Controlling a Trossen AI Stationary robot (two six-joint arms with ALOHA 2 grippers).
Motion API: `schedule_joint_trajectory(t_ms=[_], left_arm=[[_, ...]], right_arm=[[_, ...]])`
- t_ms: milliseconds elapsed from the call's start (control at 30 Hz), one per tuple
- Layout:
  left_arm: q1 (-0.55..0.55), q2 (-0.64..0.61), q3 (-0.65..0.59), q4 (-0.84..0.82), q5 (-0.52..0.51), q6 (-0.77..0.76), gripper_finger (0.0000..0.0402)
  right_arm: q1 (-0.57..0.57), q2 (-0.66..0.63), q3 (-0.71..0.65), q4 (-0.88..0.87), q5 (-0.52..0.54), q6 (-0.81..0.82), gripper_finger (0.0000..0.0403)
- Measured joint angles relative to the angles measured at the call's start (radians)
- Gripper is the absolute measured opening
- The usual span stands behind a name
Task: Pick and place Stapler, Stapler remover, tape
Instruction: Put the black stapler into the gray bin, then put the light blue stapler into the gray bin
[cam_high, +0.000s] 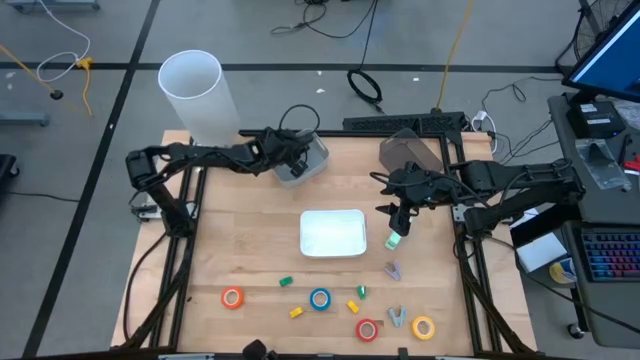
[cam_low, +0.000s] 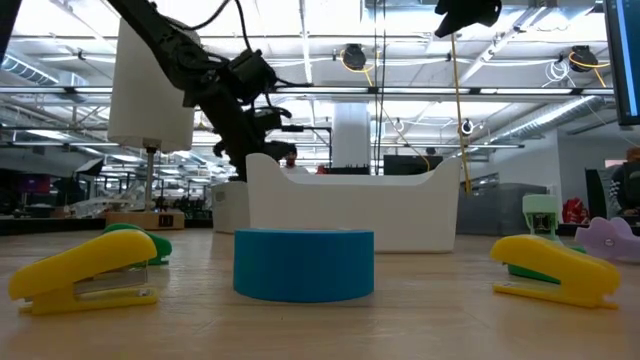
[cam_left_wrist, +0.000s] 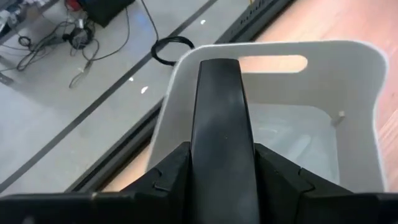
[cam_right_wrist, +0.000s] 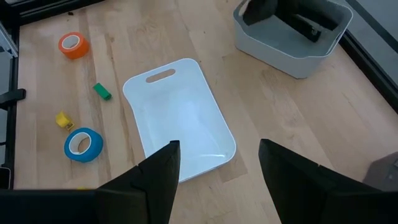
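So the left arm is stretched across the back of the table (cam_high: 250, 240) with the left gripper (cam_high: 293, 160) over the grey bin (cam_high: 315, 165) at the back. Can't tell from any view whether its jaws are clenched or released; its wrist view is partly blocked by a dark object between its fingers against the bin's pale wall.

The right arm reaches in from the right side, and the right gripper (cam_high: 400, 222) hangs just beside the right edge of the white tray (cam_high: 333, 233), jaws spread wide with nothing between them.

Tape-wise: the orange tape (cam_high: 232, 297), blue tape (cam_high: 320, 299), red tape (cam_high: 367, 329) and yellow tape (cam_high: 423, 327) all lie along the front of the table. The low view adds something the overhead doesn't make clear: two yellow staplers (cam_low: 85, 270) flanking the blue roll.
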Motion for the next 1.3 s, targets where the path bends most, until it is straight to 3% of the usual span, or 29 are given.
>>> schedule_joint_trajectory(t_ms=[400,767,1100,1300], left_arm=[[0.015,0.055,0.001,0.012,0.024,0.011,0.0154],[0.015,0.044,0.001,0.007,0.025,0.047,0.0231],[-0.093,-0.261,0.046,0.013,0.043,0.050,0.0254],[-0.223,-0.382,0.047,-0.029,0.115,-0.006,0.0244]], right_arm=[[0.000,0.000,0.000,-0.001,-0.001,0.017,0.0210],[0.000,0.000,0.000,0.000,-0.003,0.020,0.0210],[0.000,0.000,0.000,-0.041,-0.001,0.034,0.0210],[0.000,0.000,0.000,-0.177,0.000,0.174,0.0210]])
